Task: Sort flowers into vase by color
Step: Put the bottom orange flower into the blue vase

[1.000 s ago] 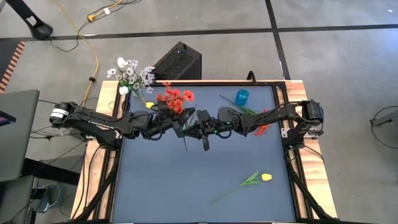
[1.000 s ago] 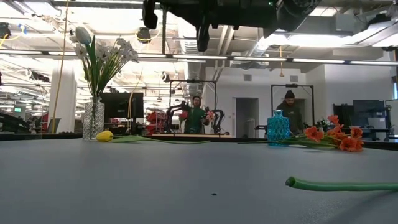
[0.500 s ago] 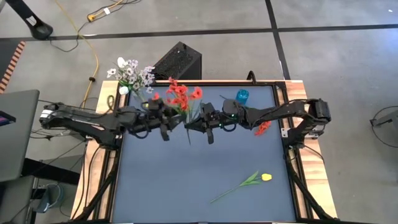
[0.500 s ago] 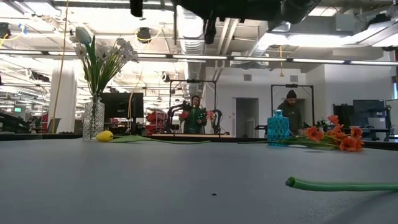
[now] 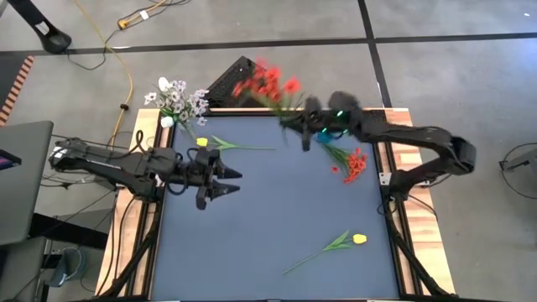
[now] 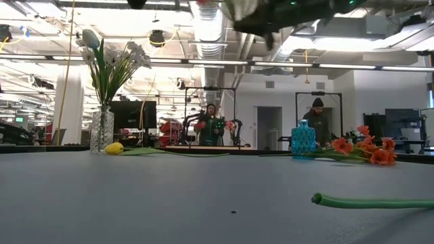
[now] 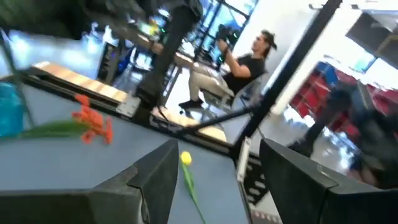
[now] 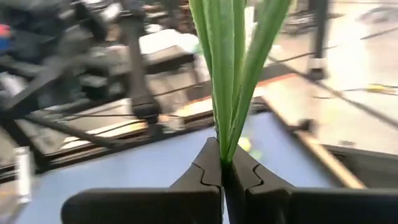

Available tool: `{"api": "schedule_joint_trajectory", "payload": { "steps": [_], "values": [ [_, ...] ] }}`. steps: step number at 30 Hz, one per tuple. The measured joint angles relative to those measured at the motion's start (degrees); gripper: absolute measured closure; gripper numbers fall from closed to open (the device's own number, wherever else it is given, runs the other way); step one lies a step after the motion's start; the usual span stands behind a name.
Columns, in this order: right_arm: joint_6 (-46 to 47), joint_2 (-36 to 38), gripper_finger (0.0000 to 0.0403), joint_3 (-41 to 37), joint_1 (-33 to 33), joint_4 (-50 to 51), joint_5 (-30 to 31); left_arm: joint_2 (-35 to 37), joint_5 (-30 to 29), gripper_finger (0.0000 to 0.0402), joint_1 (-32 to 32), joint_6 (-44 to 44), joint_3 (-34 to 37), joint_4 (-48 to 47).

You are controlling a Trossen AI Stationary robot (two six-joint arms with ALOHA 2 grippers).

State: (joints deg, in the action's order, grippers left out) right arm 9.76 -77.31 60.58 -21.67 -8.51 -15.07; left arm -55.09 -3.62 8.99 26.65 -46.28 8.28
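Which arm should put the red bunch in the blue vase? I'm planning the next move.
The right. Its end effector is already shut on the red flower bunch, right beside the blue vase. The left end effector is open, empty and farther away over the table.

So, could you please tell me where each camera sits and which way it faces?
High: overhead, straight down; both arms, table.
Low: tabletop height, facing the room; arm parts overhead.
Left wrist: past open left fingers toward a seated person.
Right wrist: right fingers shut on red flowers.
Shared: blue vase, high and low.
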Motion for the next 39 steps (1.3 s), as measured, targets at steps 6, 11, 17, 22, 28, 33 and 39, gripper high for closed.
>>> {"api": "schedule_joint_trajectory", "payload": {
  "steps": [6,11,17,22,28,33,39],
  "values": [
    [-3.56,10.15,0.0382,-5.40,-12.75,1.42,0.58,-0.38,-11.36,0.0189,6.42,0.08,0.00,-4.93],
    [-2.71,14.85,0.0382,-16.17,-23.78,-4.92,2.00,-2.01,-22.56,0.0189,11.49,-0.61,0.85,-3.42],
    [-3.98,15.16,0.0382,-26.55,-29.25,-15.26,4.50,-4.28,-29.22,0.0189,12.53,2.38,3.11,-0.52],
    [-4.22,15.23,0.0382,-30.76,-30.88,-20.53,6.10,-6.19,-30.35,0.0189,12.40,5.86,3.56,0.54],
    [-3.60,15.19,0.0382,-32.83,-30.89,-20.78,6.12,-7.98,-31.56,0.0189,12.38,7.04,3.61,2.45],
    [-3.89,15.20,0.0382,-33.32,-29.59,-20.70,6.14,-7.93,-32.93,0.0189,12.22,6.95,3.61,2.62],
    [-3.96,15.20,0.0382,-33.33,-29.21,-20.27,6.14,-7.93,-33.22,0.0189,12.22,6.62,3.61,2.74]
  ]
}}
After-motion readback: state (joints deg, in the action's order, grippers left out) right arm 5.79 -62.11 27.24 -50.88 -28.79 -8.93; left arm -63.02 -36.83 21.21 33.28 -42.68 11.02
